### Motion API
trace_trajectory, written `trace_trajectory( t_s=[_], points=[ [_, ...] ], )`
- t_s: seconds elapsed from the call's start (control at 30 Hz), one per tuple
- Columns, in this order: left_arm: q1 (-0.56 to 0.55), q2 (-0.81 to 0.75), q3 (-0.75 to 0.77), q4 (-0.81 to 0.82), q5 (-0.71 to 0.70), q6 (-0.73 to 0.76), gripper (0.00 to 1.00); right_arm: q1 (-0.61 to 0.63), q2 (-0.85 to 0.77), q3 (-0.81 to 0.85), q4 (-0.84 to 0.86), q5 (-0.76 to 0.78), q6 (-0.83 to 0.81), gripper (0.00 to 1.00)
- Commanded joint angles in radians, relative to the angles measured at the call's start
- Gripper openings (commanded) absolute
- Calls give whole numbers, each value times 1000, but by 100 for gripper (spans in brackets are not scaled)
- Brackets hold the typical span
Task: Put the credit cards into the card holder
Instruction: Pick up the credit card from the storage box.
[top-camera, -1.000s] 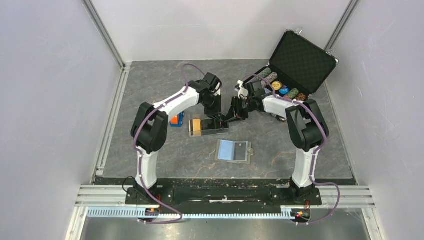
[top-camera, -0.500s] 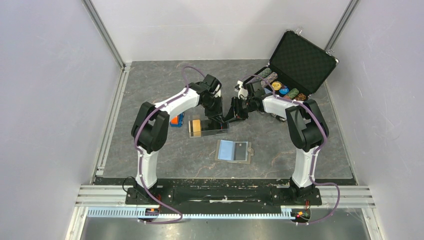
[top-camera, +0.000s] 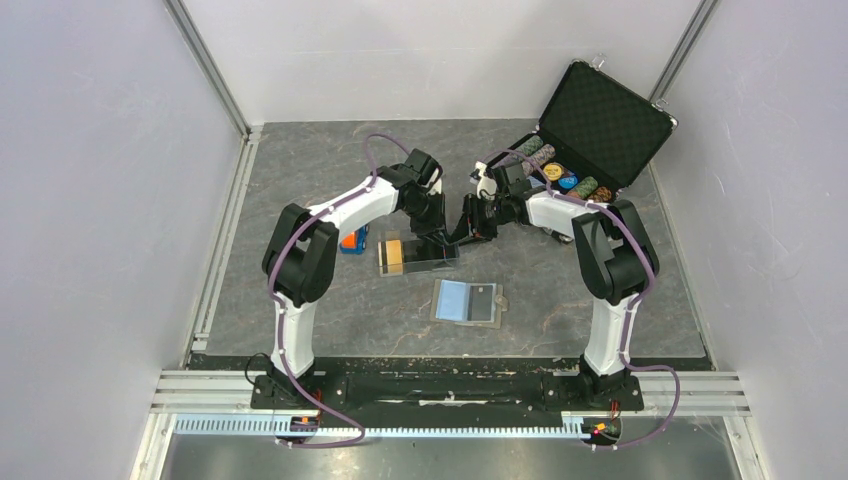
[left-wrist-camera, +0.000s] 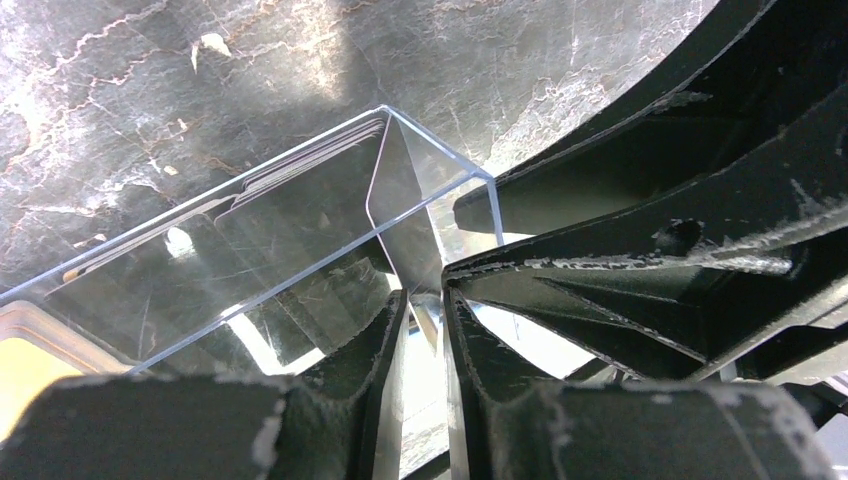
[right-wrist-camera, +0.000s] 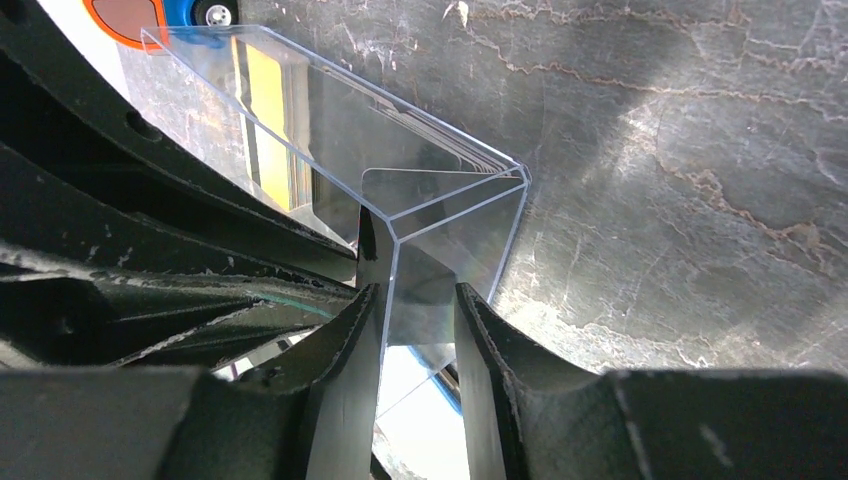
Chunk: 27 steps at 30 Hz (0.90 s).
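As left gripper (left-wrist-camera: 425, 296) straddles tray (left-wrist-camera: 262, 215) end, jaws narrow

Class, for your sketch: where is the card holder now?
In the top view, the card holder lies open on the table, just below and right of the clear tray.

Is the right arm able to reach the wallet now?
Probably yes. The wallet lies open on the table with nothing around it. The right gripper straddles the tray wall, so it must back off first.
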Motion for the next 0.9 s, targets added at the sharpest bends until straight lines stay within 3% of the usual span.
trace_trajectory(
  t_s=[0.0, 0.4, 0.87],
  points=[
    [-14, 27, -22, 41, 4, -35, 26, 7, -62, -9, 1, -32, -10, 34],
    [-15, -10, -97, 213, 93, -98, 32, -8, -127, -24, 4, -29, -3, 38],
    [-15, -39, -126, 352, 169, -153, 33, -48, -207, -60, 12, -13, 3, 42]
  ],
)
